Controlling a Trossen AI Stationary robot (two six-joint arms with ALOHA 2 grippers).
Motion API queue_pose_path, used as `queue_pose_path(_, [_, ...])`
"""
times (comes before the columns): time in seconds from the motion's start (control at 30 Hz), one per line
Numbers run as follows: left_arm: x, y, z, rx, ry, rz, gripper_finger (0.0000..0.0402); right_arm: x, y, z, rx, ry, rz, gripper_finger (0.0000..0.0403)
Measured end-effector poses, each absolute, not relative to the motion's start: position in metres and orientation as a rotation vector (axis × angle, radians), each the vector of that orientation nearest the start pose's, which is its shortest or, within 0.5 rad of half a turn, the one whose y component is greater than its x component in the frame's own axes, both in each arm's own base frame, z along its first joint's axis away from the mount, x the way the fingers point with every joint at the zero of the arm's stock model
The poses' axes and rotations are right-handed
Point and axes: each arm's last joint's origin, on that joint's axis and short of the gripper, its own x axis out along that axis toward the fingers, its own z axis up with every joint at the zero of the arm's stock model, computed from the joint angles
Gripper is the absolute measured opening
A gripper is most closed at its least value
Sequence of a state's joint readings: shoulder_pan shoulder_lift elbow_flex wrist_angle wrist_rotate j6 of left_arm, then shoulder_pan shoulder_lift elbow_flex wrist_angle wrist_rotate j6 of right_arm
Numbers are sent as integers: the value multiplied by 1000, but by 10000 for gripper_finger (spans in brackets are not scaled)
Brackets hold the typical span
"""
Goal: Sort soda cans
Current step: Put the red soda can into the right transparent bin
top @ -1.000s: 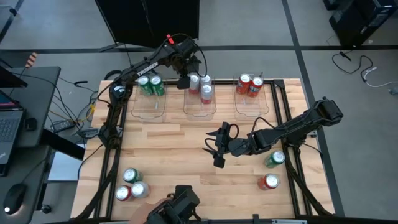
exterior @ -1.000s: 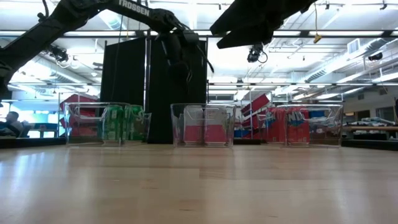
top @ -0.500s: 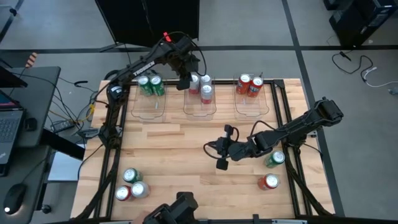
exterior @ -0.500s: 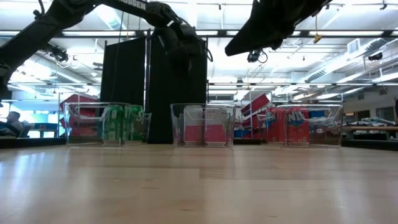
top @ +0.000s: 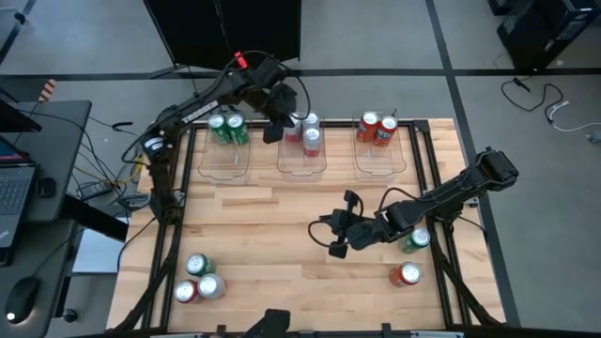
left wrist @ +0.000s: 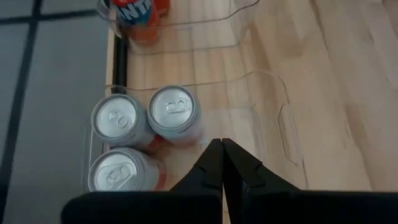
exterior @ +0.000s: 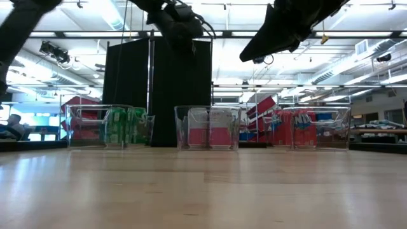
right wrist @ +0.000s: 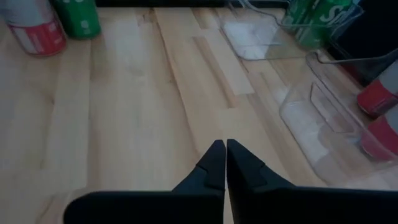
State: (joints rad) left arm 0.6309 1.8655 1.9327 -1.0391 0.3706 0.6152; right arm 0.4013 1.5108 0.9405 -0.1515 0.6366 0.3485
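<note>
Over the far edge of the desk point(top: 282, 211), your left hand point(top: 273, 130) hangs clenched and empty just beside the middle bin point(top: 302, 160), which holds three silver-white cans point(left wrist: 174, 112). Your right hand point(top: 337, 237), also clenched with nothing in it, sits mid-desk. Five cans wait loose: three at the near left point(top: 199, 280), a green can point(top: 415, 239) and a red can point(top: 407, 274) near right. I judge the right forearm could topple that green can, which sits just beside it, if you swing wide.
</note>
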Motion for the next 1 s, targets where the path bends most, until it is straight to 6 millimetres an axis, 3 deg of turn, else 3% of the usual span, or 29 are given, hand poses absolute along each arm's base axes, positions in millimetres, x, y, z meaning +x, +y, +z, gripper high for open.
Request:
queue_pose_path(0.17, [301, 196, 345, 132, 816, -12, 0, 289, 115, 224, 8, 579, -312, 1])
queue_pose_path(0.53, [231, 100, 312, 196, 550, 19, 0, 261, 145, 215, 270, 753, -294, 24])
queue_pose_path(0.73, [198, 66, 286, 181, 494, 37, 0, 250, 157, 244, 342, 870, -362, 42])
queue_pose_path(1.0, [172, 45, 258, 148, 492, 72, 0, 229, 168, 284, 544, 1079, -435, 59])
